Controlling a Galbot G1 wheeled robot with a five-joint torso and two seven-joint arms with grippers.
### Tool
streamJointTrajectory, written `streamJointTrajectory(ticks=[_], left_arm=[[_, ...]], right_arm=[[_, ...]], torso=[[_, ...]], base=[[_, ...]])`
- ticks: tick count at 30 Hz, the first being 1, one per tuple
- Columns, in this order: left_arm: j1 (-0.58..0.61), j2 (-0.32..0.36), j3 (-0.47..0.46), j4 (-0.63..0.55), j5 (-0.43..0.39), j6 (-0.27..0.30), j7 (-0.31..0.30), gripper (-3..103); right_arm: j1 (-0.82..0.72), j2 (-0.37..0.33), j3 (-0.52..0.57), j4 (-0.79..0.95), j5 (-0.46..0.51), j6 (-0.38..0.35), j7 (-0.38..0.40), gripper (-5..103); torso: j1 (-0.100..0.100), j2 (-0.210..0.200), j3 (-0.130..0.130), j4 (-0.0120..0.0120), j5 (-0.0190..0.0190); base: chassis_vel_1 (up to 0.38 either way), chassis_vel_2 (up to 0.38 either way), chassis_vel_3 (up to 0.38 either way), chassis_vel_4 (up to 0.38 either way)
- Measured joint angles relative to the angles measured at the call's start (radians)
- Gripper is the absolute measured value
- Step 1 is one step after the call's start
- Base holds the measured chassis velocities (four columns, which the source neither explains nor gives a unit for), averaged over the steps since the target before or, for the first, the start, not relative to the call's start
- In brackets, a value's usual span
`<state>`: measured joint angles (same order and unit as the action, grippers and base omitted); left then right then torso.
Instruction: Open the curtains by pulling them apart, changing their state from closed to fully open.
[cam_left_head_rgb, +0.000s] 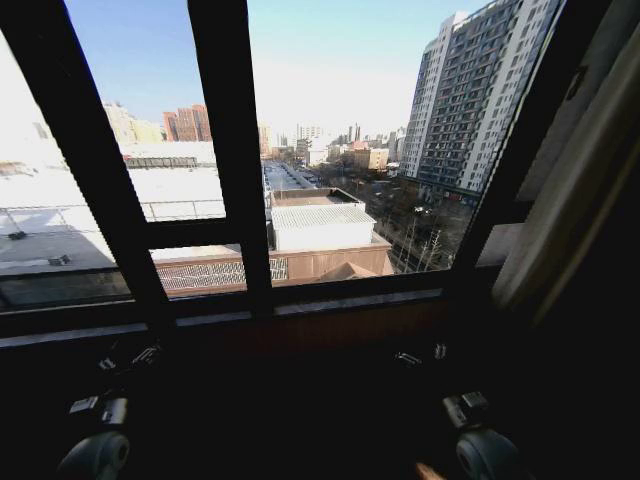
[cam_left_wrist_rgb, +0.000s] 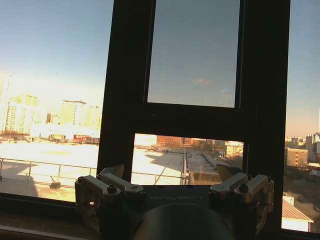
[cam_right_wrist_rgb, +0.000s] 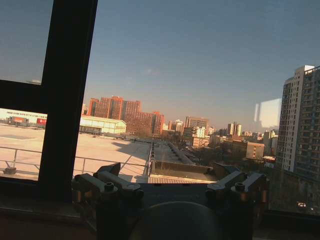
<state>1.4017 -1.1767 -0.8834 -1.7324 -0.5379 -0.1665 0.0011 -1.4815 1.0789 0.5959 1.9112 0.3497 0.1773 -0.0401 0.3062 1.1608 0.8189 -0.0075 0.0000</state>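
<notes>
From the head camera, a tall window with a dark metal frame (cam_left_head_rgb: 232, 150) stood uncovered, city roofs and a high-rise block showing through the glass. The curtains, sheer cream fabric in vertical folds (cam_left_head_rgb: 575, 190), hung bunched at the far right edge of the window, pulled clear of the panes. Below the dark window sill (cam_left_head_rgb: 300, 305), the left tool (cam_left_head_rgb: 125, 362) and the right tool (cam_left_head_rgb: 420, 355) sat low in shadow, well apart, each near its own side.

In the left wrist view, the left tool (cam_left_wrist_rgb: 174, 176) pointed at the window frame with its fingers (cam_left_wrist_rgb: 112, 171) spread wide and nothing between them.

In the right wrist view, the right tool (cam_right_wrist_rgb: 170, 175) faced the glass, its fingers (cam_right_wrist_rgb: 109, 170) likewise spread wide and gripping nothing.
</notes>
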Motion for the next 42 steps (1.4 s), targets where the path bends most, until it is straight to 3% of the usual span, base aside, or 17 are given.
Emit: streamJointTrajectory(ticks=[42], left_arm=[[0.0, 0.0, 0.0, 0.0, 0.0, 0.0, 0.0, 100]], right_arm=[[0.0, 0.0, 0.0, 0.0, 0.0, 0.0, 0.0, 100]], torso=[[0.0, 0.0, 0.0, 0.0, -0.0001]], base=[[0.056, -0.015, -0.053, 0.019]])
